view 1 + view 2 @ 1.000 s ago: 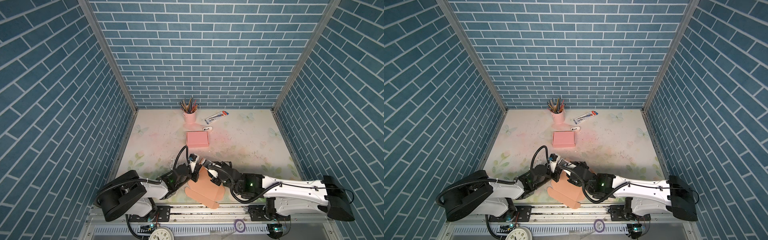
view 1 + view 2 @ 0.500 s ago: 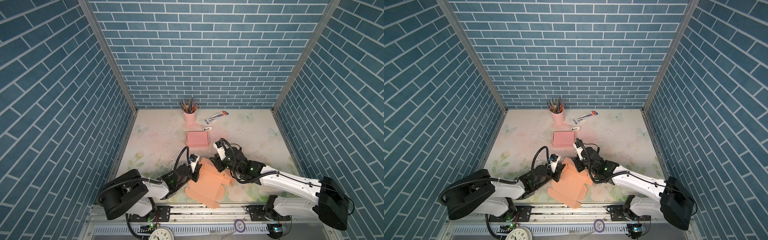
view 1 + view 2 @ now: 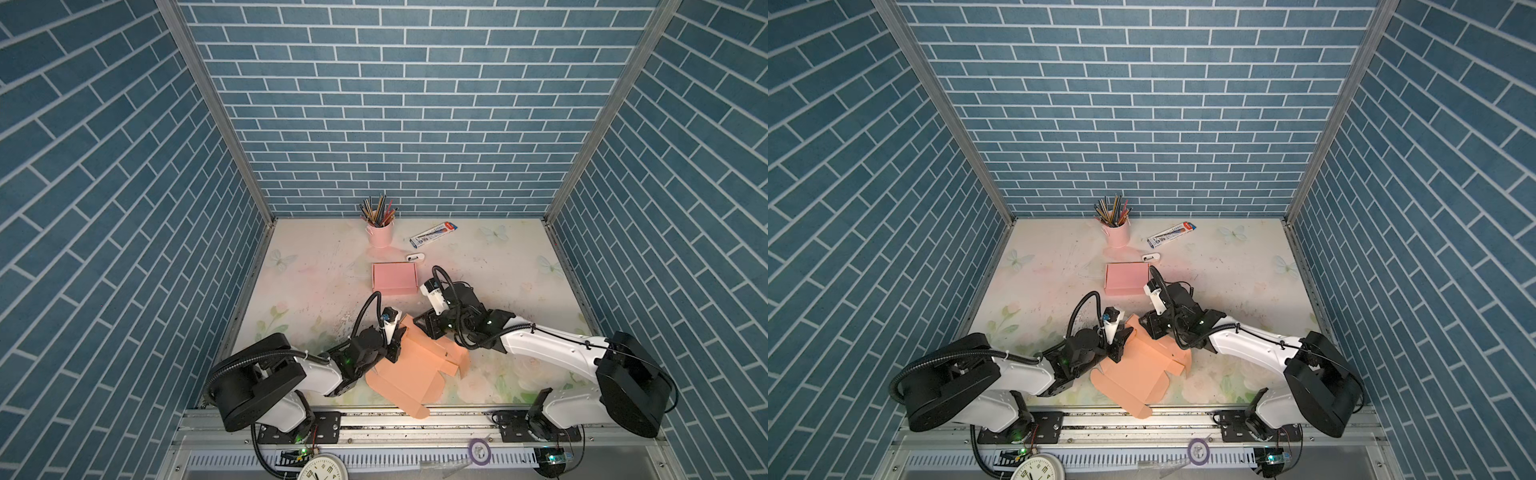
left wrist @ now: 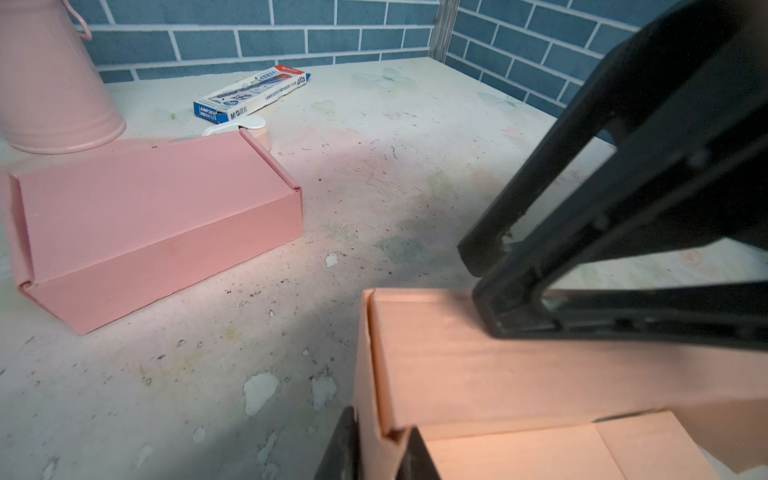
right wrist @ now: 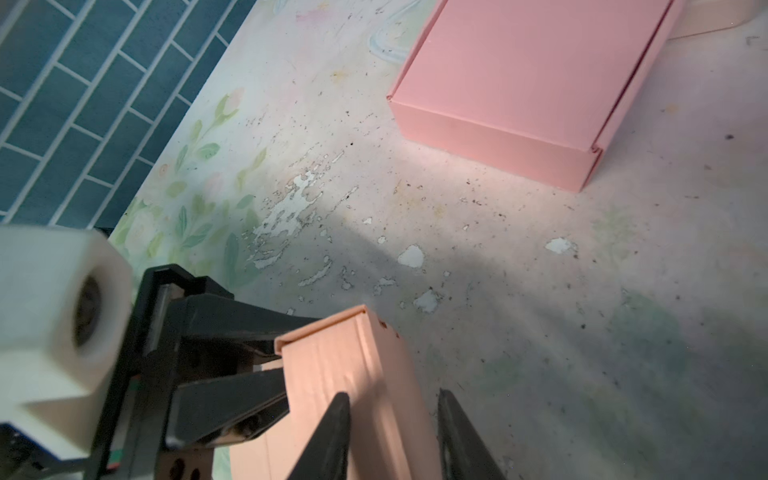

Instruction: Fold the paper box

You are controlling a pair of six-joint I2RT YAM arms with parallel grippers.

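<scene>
Here's the paper box (image 3: 415, 365), an orange blank only partly formed. It lies flat on the tabletop (image 3: 498, 266) on the robot's side of the pink box (image 3: 394, 277) and well apart from it. Its long axis seems to run straight away from the pink box.

Everything turns on the end of the blank facing the pink box, where one raised wall (image 4: 498, 365) stands up.

The left end effector (image 3: 397, 343) is clenched on that wall. In the left wrist view the card sits pinched between its fingers (image 4: 345, 449).

The right end effector (image 3: 424, 326) comes in from the opposite side, at the corner nearest the pink box. Its jaws are parted and straddle the wall's edge, one finger (image 5: 332, 432) over the card and the other out over bare tabletop. It's released and holds nothing, as far as I can tell.

Both are right at the wall, though only the left has it.

In both top views the arms cover the contact points. The creases beneath them are hidden, and the right wrist view cuts off the rest of the blank.
</scene>
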